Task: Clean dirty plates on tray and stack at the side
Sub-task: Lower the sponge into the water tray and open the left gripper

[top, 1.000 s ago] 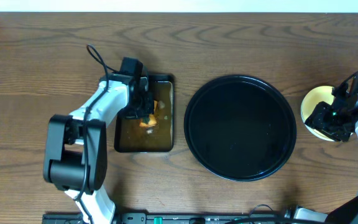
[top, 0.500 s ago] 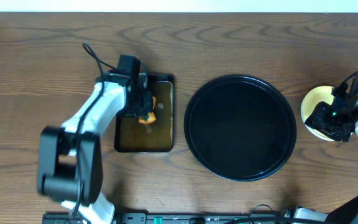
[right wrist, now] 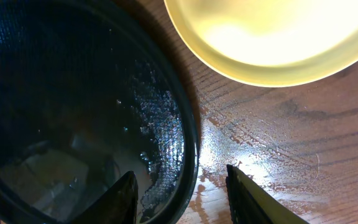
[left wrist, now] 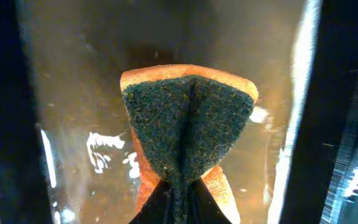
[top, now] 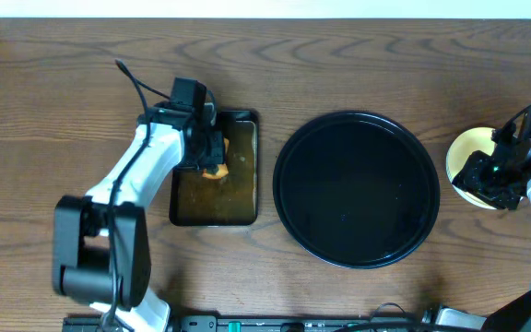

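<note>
The left gripper [left wrist: 178, 200] pinches a folded sponge [left wrist: 188, 118] tight over the murky water of the dark pan [top: 219, 201], apparently to rinse it, while the right gripper [right wrist: 182, 196] hangs spread and empty above the bare tray's [top: 356, 189] rim, near the 1 pale yellow plate [right wrist: 272, 37] visible on the desk [top: 63, 74].

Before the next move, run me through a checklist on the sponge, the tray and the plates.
1. Hold on the sponge by the left gripper: ok, pinched and folded.
2. That sponge over the rectangular pan: ok.
3. No plates on the black tray: ok.
4. The yellow plate on the table beside the tray: ok.
5. The right gripper empty: ok, open.
6. Anything stacked under the yellow plate: cannot tell.
</note>
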